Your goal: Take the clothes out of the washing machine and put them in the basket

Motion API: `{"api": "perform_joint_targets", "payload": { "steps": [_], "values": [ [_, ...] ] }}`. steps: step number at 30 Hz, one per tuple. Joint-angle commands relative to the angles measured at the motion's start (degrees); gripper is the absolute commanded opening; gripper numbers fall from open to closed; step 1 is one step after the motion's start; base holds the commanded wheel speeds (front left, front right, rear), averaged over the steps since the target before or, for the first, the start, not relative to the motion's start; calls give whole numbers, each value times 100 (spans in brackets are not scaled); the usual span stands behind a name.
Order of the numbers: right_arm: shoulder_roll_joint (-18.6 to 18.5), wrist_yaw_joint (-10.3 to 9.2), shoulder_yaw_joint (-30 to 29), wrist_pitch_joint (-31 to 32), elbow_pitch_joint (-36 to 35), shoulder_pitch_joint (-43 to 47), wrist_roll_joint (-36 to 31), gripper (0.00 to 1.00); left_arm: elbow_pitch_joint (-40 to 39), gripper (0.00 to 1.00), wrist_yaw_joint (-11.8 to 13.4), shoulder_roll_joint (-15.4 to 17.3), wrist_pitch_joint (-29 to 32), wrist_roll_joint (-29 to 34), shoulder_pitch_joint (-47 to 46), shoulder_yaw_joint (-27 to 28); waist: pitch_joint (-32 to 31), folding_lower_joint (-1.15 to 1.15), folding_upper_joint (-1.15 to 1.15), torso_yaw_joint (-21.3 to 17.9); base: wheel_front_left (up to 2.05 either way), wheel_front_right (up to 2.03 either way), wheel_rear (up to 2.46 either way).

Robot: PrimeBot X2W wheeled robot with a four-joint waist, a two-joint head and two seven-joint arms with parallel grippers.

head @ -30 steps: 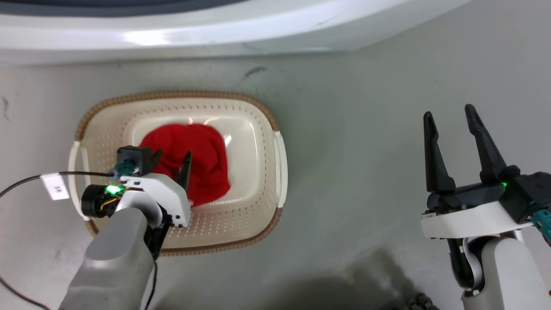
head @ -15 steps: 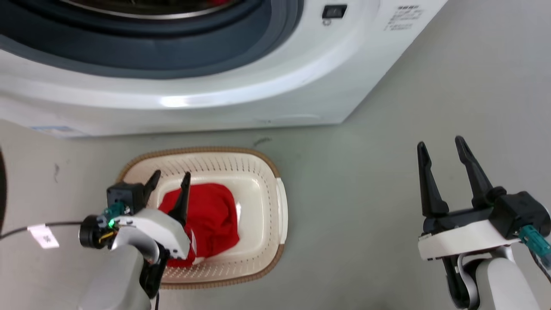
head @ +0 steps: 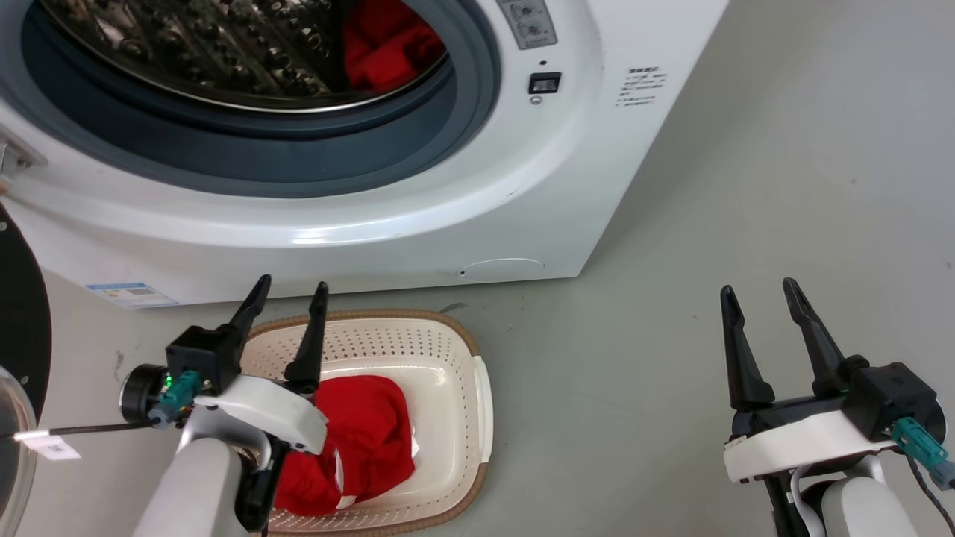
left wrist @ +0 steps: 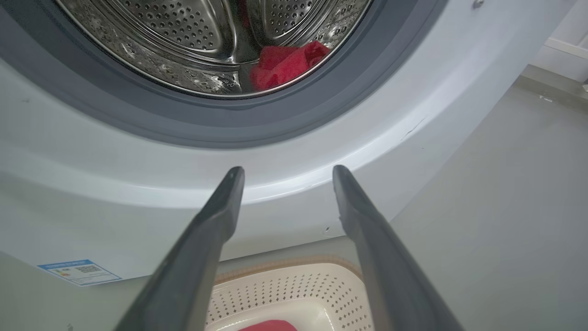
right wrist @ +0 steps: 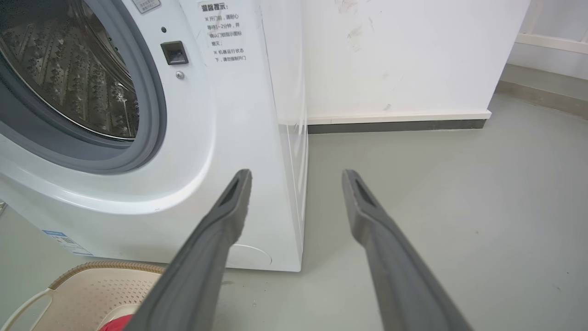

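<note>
One red garment (head: 351,440) lies in the cream basket (head: 448,350) on the floor in front of the white washing machine (head: 522,186). A second red garment (head: 388,45) rests inside the steel drum, also seen as the red garment (left wrist: 287,64) low in the porthole of the washing machine (left wrist: 138,184). My left gripper (head: 291,294) is open and empty, hovering over the basket's far left rim with its fingertips up toward the machine's front. My right gripper (head: 757,294) is open and empty over bare floor at the right. The basket (right wrist: 87,285) shows at the lower left of the right wrist view.
The open door's black rim (head: 19,328) stands at the far left. A cable with a white tag (head: 48,445) trails from my left wrist. Grey floor (head: 746,186) spreads to the machine's right, bounded by a white wall with a dark skirting (right wrist: 399,125).
The head camera has tilted up, bringing the porthole and drum into view. My left gripper has risen off the garment in the basket and now points at the machine. The right gripper has risen too.
</note>
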Motion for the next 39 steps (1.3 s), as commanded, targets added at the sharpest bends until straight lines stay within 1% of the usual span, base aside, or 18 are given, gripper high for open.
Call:
{"api": "perform_joint_targets", "payload": {
  "steps": [1, 6, 8, 12, 13, 15, 17, 19, 22, 25, 28, 32, 35, 39],
  "values": [
    [-2, -4, 12, -14, 29, 65, 32, 100, -193, 100, -8, -64, -13, 105, 133, 26, -59, 1, 0, -69, 0, 0, 0],
    [-1, -4, 40, -14, 42, 87, 80, 100, -488, 100, -7, -75, -14, 246, 123, 72, -94, 1, 0, -181, 0, 0, 0],
    [-2, -4, 68, -14, 11, 74, 110, 100, -622, 100, -7, 34, -13, 313, -36, 40, -13, 1, 0, -296, 0, 0, 0],
    [-2, -4, 109, -14, -55, -5, 182, 100, -647, 100, -7, 261, -13, 216, -471, 27, 249, 1, 0, -503, 0, 0, 0],
    [-2, -4, 109, -14, -55, -5, 182, 100, -647, 100, -7, 261, -13, 216, -471, 27, 249, 1, 0, -503, 0, 0, 0],
    [0, -4, 119, -14, -79, -40, 227, 100, -608, 100, -7, 422, 94, 36, -810, -74, 439, 1, 0, -608, 0, 0, 0],
    [1, -4, 135, -14, -104, -81, 277, 100, -624, 100, -6, 663, 335, -128, -1270, -137, 660, 1, 0, -705, 0, 0, 0],
    [1, -4, 161, -14, -135, -102, 330, 100, -598, 100, -1, 909, 695, -268, -1744, -199, 904, 1, 0, -809, 0, 0, 0],
    [0, -4, 232, -14, -183, -202, 451, 100, -473, 100, -2, 1269, 1392, -504, -2655, -279, 1304, 1, 0, -971, 0, 0, 0],
    [1, -4, 309, -14, -217, -277, 604, 100, -200, 100, -1, 1659, 2056, -482, -3588, -531, 1697, 1, 0, -1122, 0, 0, 0],
    [2, -4, 420, -14, -241, -380, 727, 100, 210, 100, -1, 1879, 2735, -600, -4545, -776, 2075, 1, 0, -1280, 0, 0, 0],
    [4, -4, 586, -14, -269, -512, 916, 100, 758, 100, -1, 2012, 3600, -803, -5714, -1108, 2451, 1, 0, -1487, 0, 0, 0],
    [2, -4, 734, -14, -299, -560, 1034, 100, 1290, 100, -1, 1918, 4309, -1117, -6442, -1012, 2645, 1, 0, -1670, 0, 0, 0],
    [3, -4, 919, -14, -345, -631, 1182, 100, 1877, 100, -1, 1937, 5142, -1184, -7157, -1091, 2834, 1, 0, -1901, 0, 0, 0]
  ]
}}
